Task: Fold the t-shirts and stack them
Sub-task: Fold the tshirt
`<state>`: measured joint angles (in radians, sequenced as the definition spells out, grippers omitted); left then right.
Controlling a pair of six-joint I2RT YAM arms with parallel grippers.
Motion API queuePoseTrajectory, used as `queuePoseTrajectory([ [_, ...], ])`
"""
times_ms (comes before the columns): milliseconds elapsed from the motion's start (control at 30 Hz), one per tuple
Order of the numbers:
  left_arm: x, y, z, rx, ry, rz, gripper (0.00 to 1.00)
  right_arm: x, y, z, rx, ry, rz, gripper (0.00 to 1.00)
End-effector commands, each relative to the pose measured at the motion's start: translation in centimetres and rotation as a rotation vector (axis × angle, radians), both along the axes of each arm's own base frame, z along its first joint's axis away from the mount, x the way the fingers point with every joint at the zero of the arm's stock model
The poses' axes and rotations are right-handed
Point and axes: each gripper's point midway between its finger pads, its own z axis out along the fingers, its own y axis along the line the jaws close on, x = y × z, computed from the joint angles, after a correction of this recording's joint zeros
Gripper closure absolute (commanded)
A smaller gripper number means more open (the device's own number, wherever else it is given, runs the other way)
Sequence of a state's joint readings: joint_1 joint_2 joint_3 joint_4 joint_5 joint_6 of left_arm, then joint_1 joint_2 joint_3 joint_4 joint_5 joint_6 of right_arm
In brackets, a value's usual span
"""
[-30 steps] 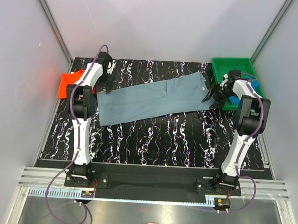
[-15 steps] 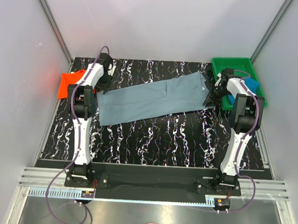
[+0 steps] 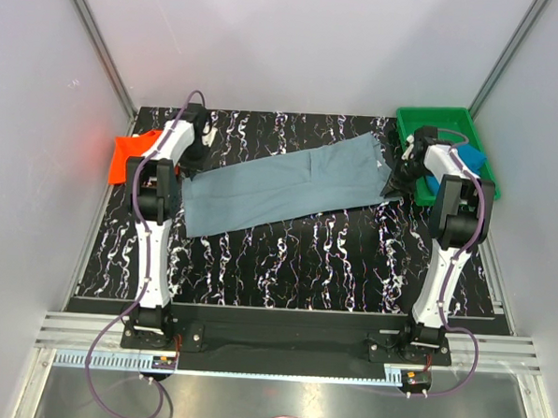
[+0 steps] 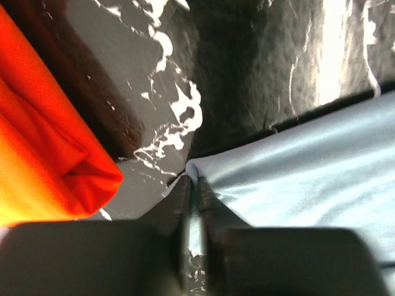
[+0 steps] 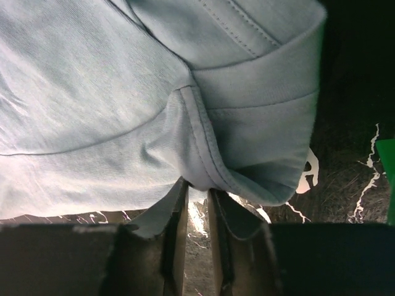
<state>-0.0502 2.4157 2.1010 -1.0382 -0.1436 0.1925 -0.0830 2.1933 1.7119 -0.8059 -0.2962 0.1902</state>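
Grey shirt [image 3: 289,186] lies spread on desk [image 3: 332,259]; we've got L claw [image 4: 194,200] & R claw [image 5: 196,206] clamped on opposite ends, prob. so it lifts taut for folding.

This is a robotics lab test cell. A black, white-veined tabletop [image 3: 304,257] is boxed in by plain white panels [image 3: 297,41] behind it and to both sides, joined by bare metal struts [image 3: 102,55]. At the tabletop's near edge lies an aluminium rail [image 3: 76,332]. A left arm [image 3: 153,230] and a right arm [image 3: 449,260] are bolted there, trailing purple cables [image 3: 86,367].
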Motion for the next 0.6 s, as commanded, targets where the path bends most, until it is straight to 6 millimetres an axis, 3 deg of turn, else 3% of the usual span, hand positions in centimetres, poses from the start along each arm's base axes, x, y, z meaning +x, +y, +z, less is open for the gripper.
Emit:
queuePoseTrajectory([
  [0, -1.1, -0.1, 2.0, -0.027, 0.001, 0.002, 1.0, 1.7, 0.0, 0.9, -0.024, -0.054, 0.02, 0.77],
  [167, -1.7, -0.2, 2.1, -0.035, 0.012, 0.005, 1.0, 2.8, -0.1, 1.0, -0.023, -0.074, 0.033, 0.93],
  [333, -3.1, -0.3, 3.0, -0.045, 0.023, 0.02, 1.0, 4.6, -0.6, 0.9, -0.051, -0.107, 0.046, 0.96],
  [567, -6.7, -3.1, 4.3, -0.11, 0.072, -0.019, 1.0, 7.9, -0.7, 1.2, -0.064, -0.176, 0.072, 1.0],
])
